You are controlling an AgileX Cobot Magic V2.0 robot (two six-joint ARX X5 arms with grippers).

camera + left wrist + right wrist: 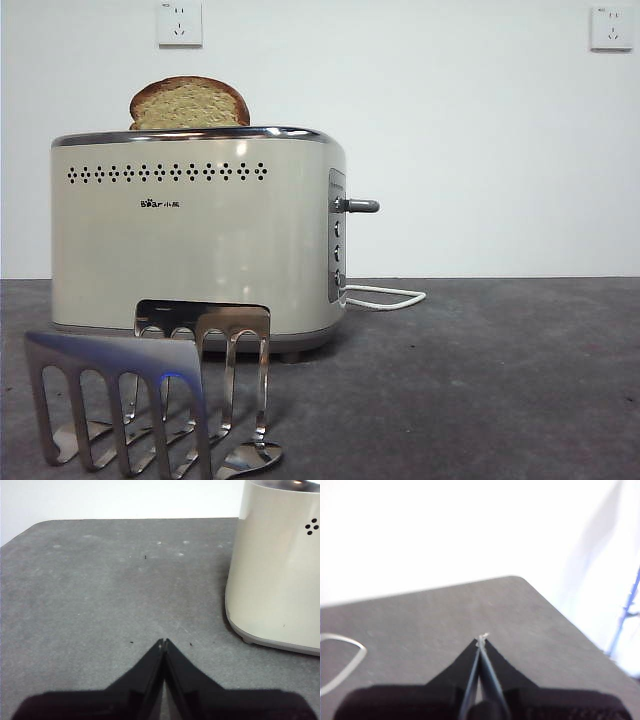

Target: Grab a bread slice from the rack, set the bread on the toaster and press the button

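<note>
A slice of bread (188, 103) with a brown crust stands upright in the top of the cream toaster (195, 250), its rounded top showing above the chrome rim. The grey lever button (360, 206) sticks out sideways from the toaster's end panel, high on the panel. In front of the toaster stands the shiny steel rack (150, 400), holding no bread. My left gripper (163, 642) is shut with nothing in it, low over the grey table beside the toaster's end (280, 570). My right gripper (482, 640) is shut and holds nothing, above the table near a corner.
A white power cable (385, 296) loops on the table behind the toaster's panel end; a bit of the cable (340, 660) shows in the right wrist view. Two wall sockets (180, 22) sit on the white wall. The dark grey table (480, 380) stretches to the right.
</note>
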